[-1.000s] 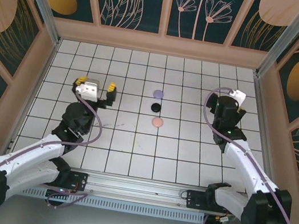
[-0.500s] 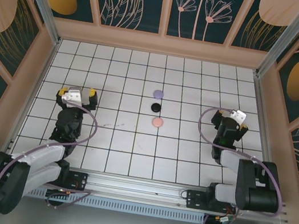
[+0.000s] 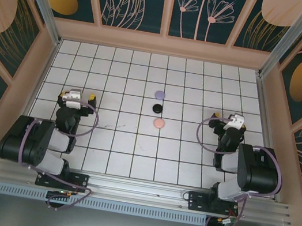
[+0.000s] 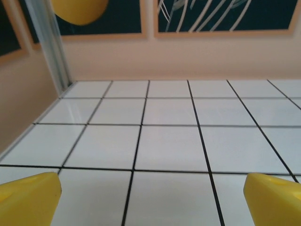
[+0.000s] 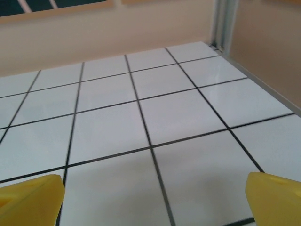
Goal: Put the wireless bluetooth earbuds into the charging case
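Note:
Three small round charging cases lie in a column at the table's middle: lilac (image 3: 160, 96), black (image 3: 157, 107) and pink (image 3: 159, 124), all looking closed. The earbuds are out of view. My left gripper (image 3: 77, 97) sits low at the left, a few tiles from the cases, open with nothing between its yellow fingertips (image 4: 28, 197). My right gripper (image 3: 229, 122) sits low at the right, also open and empty. In the wrist views, the left gripper (image 4: 153, 200) and the right gripper (image 5: 153, 197) both look out over bare white tiles.
The table (image 3: 121, 149) is white tile with black grid lines, walled by beige panels at the back and sides. A metal post (image 4: 49, 47) stands in the far left corner and another (image 5: 221, 23) in the far right. Both arms are folded near the front rail (image 3: 137, 189).
Both arms have folded back toward their bases. The left gripper moved left and the right gripper drew back and down, away from the cases. Both stayed open.

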Robot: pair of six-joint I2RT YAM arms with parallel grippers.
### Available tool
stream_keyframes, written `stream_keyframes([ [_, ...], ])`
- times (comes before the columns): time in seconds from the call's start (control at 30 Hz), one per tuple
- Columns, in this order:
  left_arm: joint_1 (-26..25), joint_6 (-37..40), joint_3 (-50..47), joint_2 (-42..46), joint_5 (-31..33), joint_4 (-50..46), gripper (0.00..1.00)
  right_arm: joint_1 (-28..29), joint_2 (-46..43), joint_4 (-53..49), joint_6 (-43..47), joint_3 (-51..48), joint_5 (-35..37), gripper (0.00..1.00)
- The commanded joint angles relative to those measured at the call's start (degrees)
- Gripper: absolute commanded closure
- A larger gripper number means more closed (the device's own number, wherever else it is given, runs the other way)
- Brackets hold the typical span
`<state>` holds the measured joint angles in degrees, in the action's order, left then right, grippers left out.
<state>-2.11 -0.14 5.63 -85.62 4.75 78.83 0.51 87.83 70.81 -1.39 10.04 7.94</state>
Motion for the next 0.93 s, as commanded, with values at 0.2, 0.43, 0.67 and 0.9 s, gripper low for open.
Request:
stream_keyframes([
  [0.2,4.48,-3.41,7.43,-1.84,-9.84,-4.38,0.01,-3.15,0.53,-0.13,0.16,3.79,-9.97,0.01],
  [0.43,4.45,-4.78,7.91,-1.74,-5.03,-5.53,0.01,-2.27,0.41,0.39,0.60,3.46,-8.31,0.01],
  [0.67,4.39,-4.72,7.82,-1.65,-4.76,-5.43,0.02,-2.38,0.54,-0.21,0.51,3.87,-8.69,0.01],
  [0.9,4.21,-5.32,7.95,-1.73,-2.98,-5.68,0.01,-2.50,0.50,-0.04,0.50,3.71,-9.17,0.01],
])
